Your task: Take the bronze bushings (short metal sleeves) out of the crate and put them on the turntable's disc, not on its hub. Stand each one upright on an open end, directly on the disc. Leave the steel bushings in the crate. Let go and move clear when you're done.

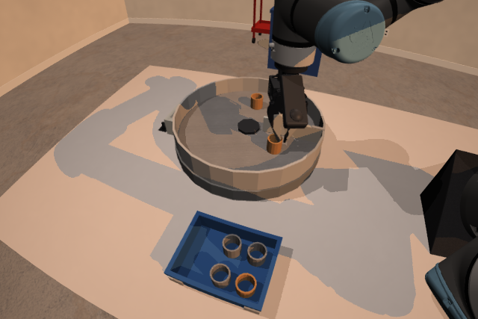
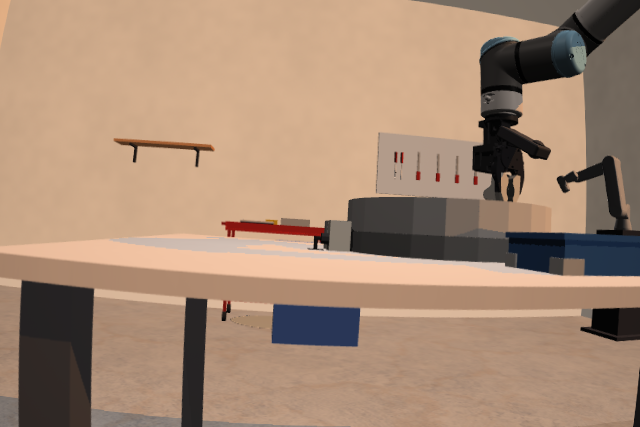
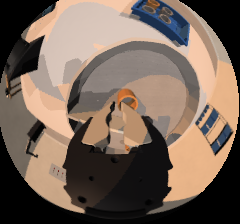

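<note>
The turntable [image 1: 247, 137] has a low rim, a brown disc and a black hub [image 1: 247, 126]. One bronze bushing [image 1: 274, 144] stands upright on the disc, right of the hub. My gripper [image 1: 278, 134] reaches down onto its far rim; the fingers are only slightly parted, astride the wall and loose on it. It also shows in the wrist view [image 3: 128, 100] just past my fingertips. A second bronze bushing [image 1: 256, 101] stands upright at the far side of the disc. The blue crate [image 1: 223, 260] holds one bronze bushing [image 1: 246, 285] and three steel bushings [image 1: 231, 245].
The turntable's rim rises around the disc and hides it in the exterior view [image 2: 447, 226]. A small grey box [image 1: 166, 122] sits at the turntable's left edge. The arm's black base [image 1: 449, 203] stands at the right. A red cart [image 1: 262, 8] stands far behind.
</note>
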`<state>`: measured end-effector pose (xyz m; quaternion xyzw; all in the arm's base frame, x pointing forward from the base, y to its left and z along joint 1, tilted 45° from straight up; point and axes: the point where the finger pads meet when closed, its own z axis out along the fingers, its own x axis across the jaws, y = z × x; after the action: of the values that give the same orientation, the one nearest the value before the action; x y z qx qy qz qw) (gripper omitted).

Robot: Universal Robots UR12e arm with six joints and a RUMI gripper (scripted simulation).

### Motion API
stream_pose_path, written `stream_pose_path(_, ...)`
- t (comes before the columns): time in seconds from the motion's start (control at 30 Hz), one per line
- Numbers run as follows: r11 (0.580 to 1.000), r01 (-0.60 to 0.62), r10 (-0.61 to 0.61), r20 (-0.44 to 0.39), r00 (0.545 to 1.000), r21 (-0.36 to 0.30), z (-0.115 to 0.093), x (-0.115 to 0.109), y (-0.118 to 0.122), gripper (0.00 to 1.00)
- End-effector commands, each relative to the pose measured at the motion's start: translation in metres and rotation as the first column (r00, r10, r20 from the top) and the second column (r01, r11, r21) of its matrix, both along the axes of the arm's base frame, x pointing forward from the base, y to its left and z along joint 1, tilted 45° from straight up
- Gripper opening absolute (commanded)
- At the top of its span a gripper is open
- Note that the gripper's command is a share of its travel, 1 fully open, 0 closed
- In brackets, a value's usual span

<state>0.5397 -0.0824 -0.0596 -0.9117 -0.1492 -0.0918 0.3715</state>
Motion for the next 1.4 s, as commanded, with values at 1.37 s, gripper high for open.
stream_pose_path(1.37,1.0,0.0,0.0,-0.001,1.0,0.001,0.041,-0.003,-0.041,0.06)
